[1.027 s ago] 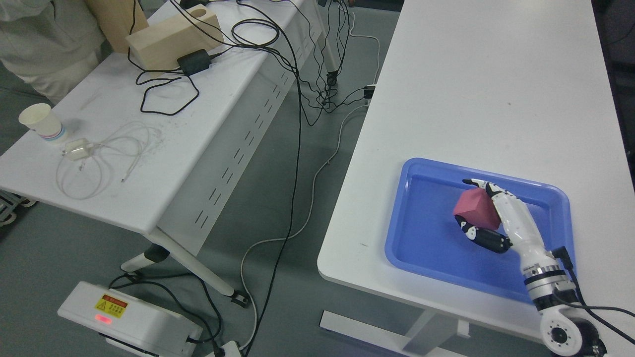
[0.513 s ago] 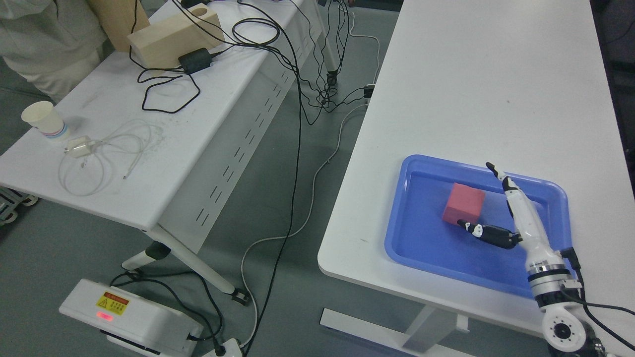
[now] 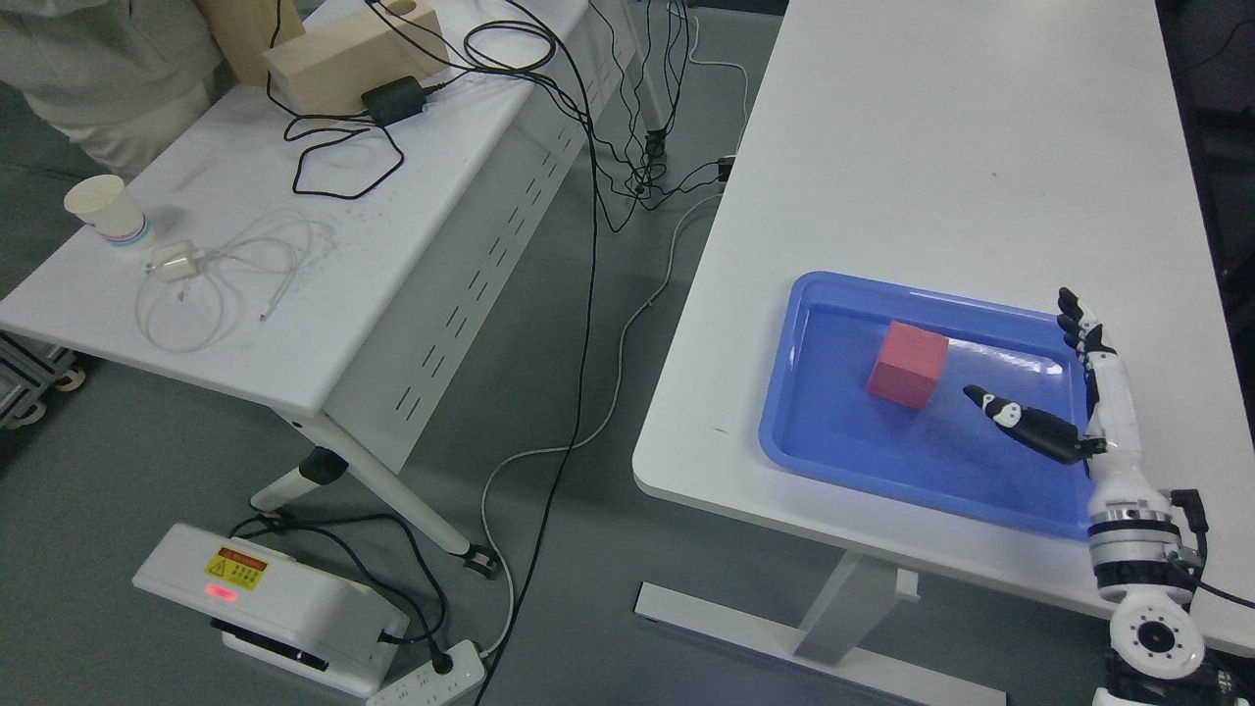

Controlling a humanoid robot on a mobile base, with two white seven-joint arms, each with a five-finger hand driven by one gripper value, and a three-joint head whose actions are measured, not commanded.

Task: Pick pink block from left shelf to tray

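In tray (image 3: 833,461): one pink block (image 3: 908,365) | right hand (image 3: 1083,397) apart, fingers (image 3: 1020,422) spread

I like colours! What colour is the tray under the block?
Blue, seen best in the head view: the tray holds the pink block.

Pink block (image 3: 908,365) being shown inside blue tray (image 3: 784,431) near white table's (image 3: 941,147) front edge. White hand (image 3: 1088,402) with black fingers (image 3: 1020,425) being seen at tray's right edge.

Glossy blue plastic tray (image 3: 833,451) holds a matt pink block (image 3: 908,365) on a smooth white table (image 3: 941,147).
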